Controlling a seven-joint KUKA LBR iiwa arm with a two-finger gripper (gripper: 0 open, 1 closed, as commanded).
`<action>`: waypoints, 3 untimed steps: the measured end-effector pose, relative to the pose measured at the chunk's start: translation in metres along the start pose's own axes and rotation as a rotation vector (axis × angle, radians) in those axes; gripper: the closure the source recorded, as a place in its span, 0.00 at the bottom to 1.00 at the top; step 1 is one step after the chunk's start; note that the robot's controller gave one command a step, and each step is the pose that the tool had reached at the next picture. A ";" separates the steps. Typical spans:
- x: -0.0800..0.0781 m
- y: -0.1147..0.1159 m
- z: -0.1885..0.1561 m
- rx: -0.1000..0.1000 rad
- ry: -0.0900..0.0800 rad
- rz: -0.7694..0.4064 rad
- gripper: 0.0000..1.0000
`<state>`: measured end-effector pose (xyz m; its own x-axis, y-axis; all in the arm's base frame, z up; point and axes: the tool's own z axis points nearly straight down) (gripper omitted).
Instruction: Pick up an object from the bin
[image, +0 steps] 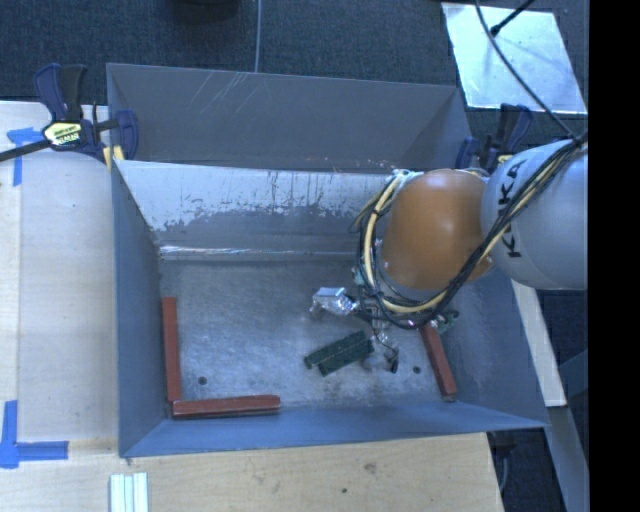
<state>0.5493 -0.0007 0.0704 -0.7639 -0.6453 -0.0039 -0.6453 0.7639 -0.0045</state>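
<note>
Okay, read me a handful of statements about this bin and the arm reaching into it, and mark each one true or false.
1. The arm reaches into the bin from the right. True.
2. A dark green oblong thing lies on the bin floor, just left of the arm's wrist. True.
3. The small silvery thing sits in the bin's front left corner. False: it lies right of the middle, just behind the dark green oblong thing, close to the wrist.
4. The cover on the wrist is blue. False: it is orange.
5. A red-brown bar lies along the floor's left edge. True.
</note>
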 end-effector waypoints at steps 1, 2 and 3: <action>-0.001 0.002 0.000 -0.003 0.000 0.000 1.00; -0.023 -0.039 -0.144 0.005 -0.007 0.016 1.00; -0.021 -0.037 -0.139 -0.003 0.001 0.017 0.00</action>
<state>0.5889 -0.0152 0.2096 -0.7745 -0.6325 -0.0031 -0.6325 0.7745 -0.0009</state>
